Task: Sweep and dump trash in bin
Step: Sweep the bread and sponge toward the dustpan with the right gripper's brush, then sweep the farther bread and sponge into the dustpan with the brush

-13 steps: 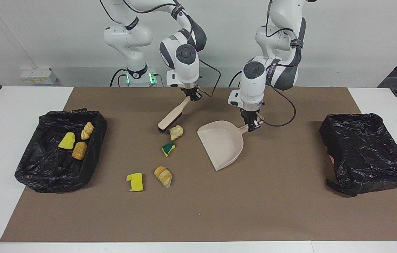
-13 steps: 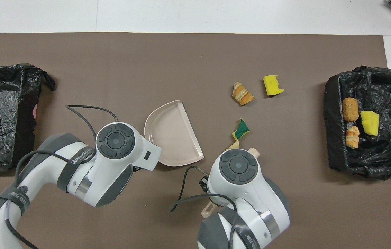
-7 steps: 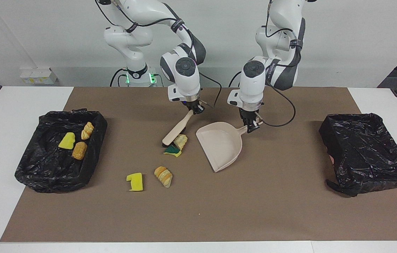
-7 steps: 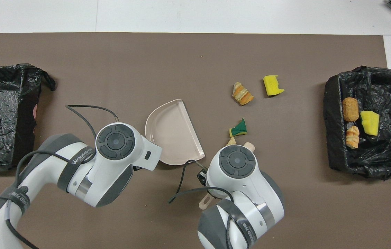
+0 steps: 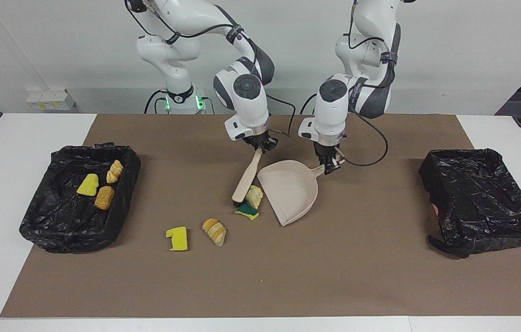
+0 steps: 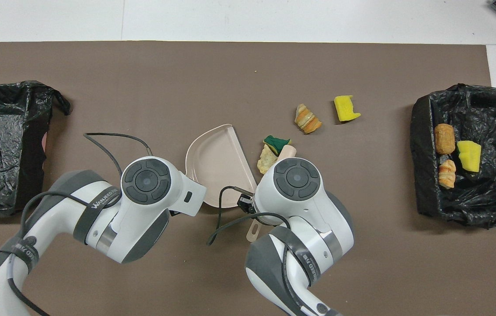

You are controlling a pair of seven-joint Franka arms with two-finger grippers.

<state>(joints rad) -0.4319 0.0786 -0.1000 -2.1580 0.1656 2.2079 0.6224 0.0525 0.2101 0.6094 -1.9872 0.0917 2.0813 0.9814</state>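
Two scraps, bread chunk (image 5: 255, 196) & green sponge bit (image 5: 247, 211), lie at dustpan (image 5: 290, 191) mouth. Brush (image 5: 247, 177) slants bristles-down from right gripper (image 5: 263, 146), clenched on handle; left gripper (image 5: 330, 165) grips dustpan handle.

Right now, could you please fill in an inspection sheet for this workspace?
Surface: brown mat over a white table.
Job's things: bread chunk and green sponge scrap at the dustpan mouth, against the brush; bread chunk and yellow sponge loose; three pieces in the bin at the right arm's end; other bin shows none.
Clutter: nothing seen.
Grippers: right gripper shut on brush handle; left gripper shut on dustpan handle.
Cables: black cable loops beside the left gripper.
Surroundings: white wall.
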